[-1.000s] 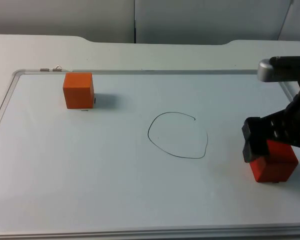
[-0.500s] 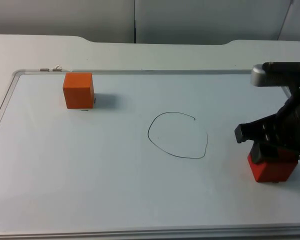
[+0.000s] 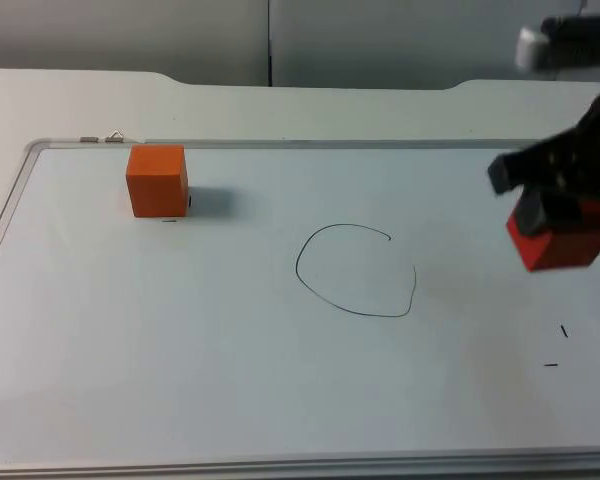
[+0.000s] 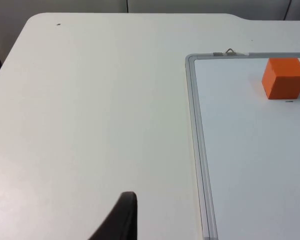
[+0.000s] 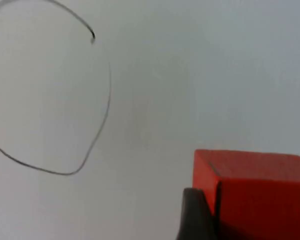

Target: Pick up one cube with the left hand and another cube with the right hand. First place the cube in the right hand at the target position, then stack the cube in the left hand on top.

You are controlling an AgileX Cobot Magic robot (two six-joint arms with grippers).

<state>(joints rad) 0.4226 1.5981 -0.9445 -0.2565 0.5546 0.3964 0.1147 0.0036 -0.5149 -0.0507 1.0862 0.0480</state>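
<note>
Right hand: my right hand [image 3: 552,205] is clamped on the red cube [image 3: 561,240] and holds it clear of the whiteboard [image 3: 240,380], to the right of the drawn circle [image 3: 356,270]. In the right wrist view I see a fingertip [image 5: 194,212] pressed against the cube's side.
Why held there: I judge the cube is raised so it can travel over to the circle, which I take for the target position, without dragging.
Orange cube: the orange cube [image 3: 157,180] sits flat on the whiteboard near its far left corner, well apart from the circle, untouched.
Left hand: my left arm waits off the board over the bare tabletop [image 4: 90,100]; one fingertip [image 4: 121,220] shows in its wrist view, and I cannot tell how far that hand is open. It holds nothing I can see.
Task so far: I reckon only the right-hand pick is done.
</note>
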